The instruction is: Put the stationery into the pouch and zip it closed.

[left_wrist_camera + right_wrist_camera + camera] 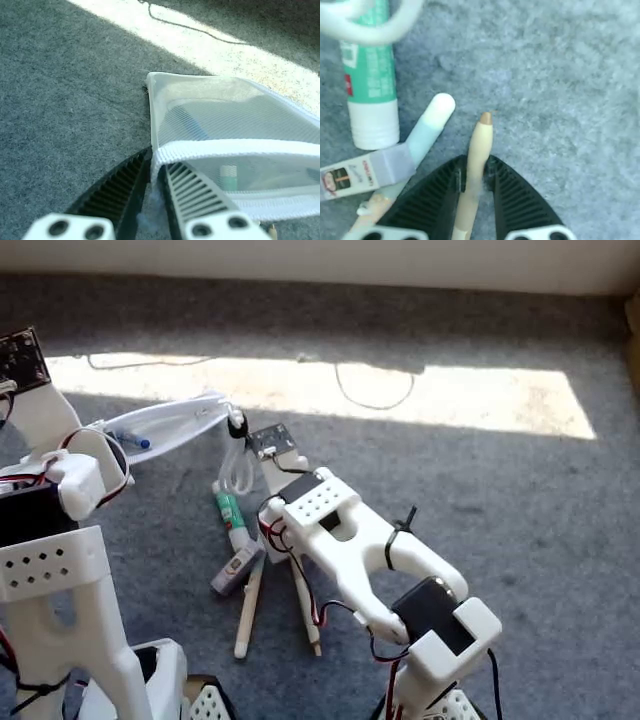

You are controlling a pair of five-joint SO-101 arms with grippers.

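Where the pouch is: the white mesh pouch (225, 115) is held up above the grey, carpet-like counter (520, 520) at the left, well apart from the loose stationery.
Left end effector: the left end effector (154, 162) is pinched closed on the pouch's woven hem.
Right end effector: the right end effector (472, 165) is closed around a cream pencil (479, 145), whose brown tip points away over the counter.
Left wrist view alone: the mesh weave shows, with a bluish shape and a green-and-white shape behind it.
High view alone: a blue pen (135, 442) lies inside the pouch, and a second cream stick (248, 610) lies beside the right arm.
Right wrist view alone: a pale blue pen (427, 130) rests just beside the pencil, and a grey-labelled piece (360, 175) lies across it.
Labels: the green glue stick (370, 95) carries small white print and a red mark, too blurred to read; the grey-labelled piece has red print and a small picture.
Surface and room: a sunlit band (450, 400) crosses the far counter with a thin cable (375, 400) looped over it; a pale wall (350, 260) stands behind.
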